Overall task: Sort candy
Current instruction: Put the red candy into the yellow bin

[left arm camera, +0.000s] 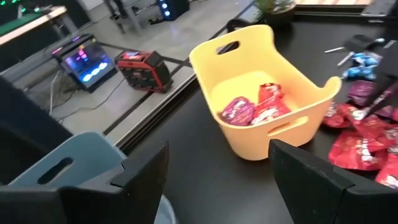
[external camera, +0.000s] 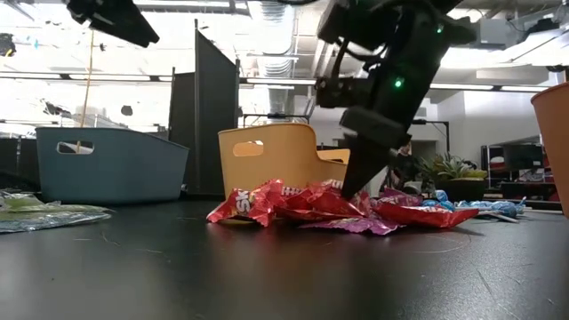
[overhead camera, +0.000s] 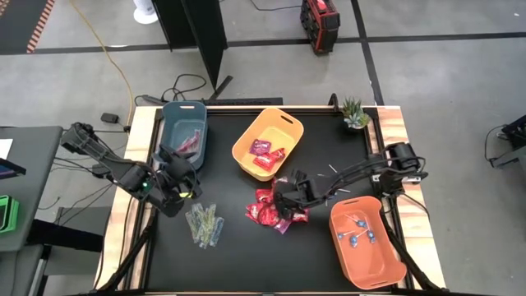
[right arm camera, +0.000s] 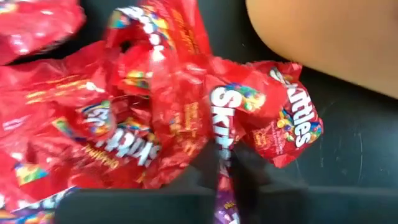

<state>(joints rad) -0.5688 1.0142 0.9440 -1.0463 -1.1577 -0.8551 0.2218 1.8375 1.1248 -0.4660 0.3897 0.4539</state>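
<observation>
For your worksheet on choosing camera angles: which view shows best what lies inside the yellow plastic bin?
The left wrist view: it looks down into the yellow plastic bin, showing shiny red and magenta packets inside. The high view shows them smaller. The low view shows only its wall; the right wrist view, just a yellow edge, probably its wall.

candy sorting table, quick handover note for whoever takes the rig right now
Right gripper: down in the pile of red Skittles packets at table centre, fingers shut on one packet.
Left gripper: open, empty, waiting beside the blue bin.
Done: some red packets in the yellow bin, blue lollipops in the orange bin, at least one item in the blue bin.
Left: the red pile, the green stick packets on the table, a few lollipops lying behind the pile.
</observation>
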